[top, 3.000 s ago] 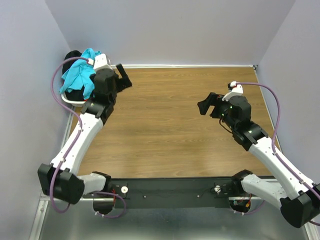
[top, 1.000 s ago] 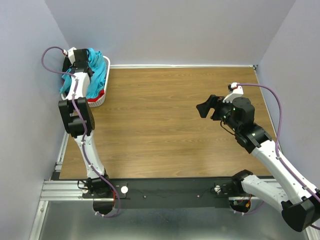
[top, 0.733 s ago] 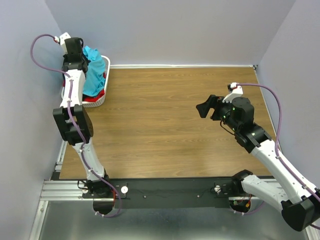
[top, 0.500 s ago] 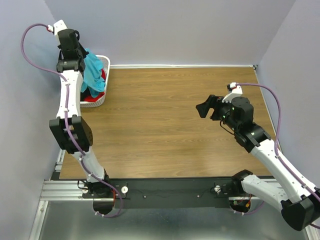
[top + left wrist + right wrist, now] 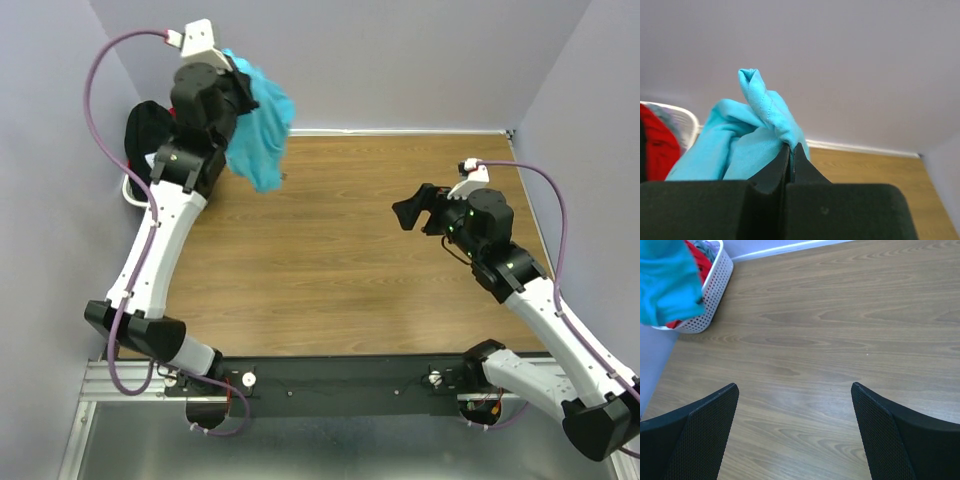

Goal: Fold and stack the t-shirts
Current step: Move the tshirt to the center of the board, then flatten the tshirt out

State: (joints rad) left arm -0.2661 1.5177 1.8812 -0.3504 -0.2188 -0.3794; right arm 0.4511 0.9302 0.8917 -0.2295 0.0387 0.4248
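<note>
Turquoise t-shirt [image 5: 256, 128] is held aloft at the upper left of the top view, pinched by the left fingers [image 5: 788, 162], which are pressed together on a fold of the cloth. In the left wrist view the seam of that fold is seen standing up above the fingertips, with the rest of the shirt bunched behind them. From the grip the shirt hangs down in a crumpled mass over the far left corner of the desk [image 5: 350, 250], clear of the wood.

A white lattice basket [image 5: 715, 287] is seen at the upper left of the right wrist view, standing on the desk in that corner. A red t-shirt [image 5: 657, 145] is lodged inside it. A black t-shirt [image 5: 148, 125] is bunched at the left edge of the top view, behind the left arm; whether it rests wholly inside the basket cannot be told.

At the right of the top view the right fingers [image 5: 408, 212] are spread wide and hold nothing. They are poised above bare wood, well apart from the shirts.
</note>
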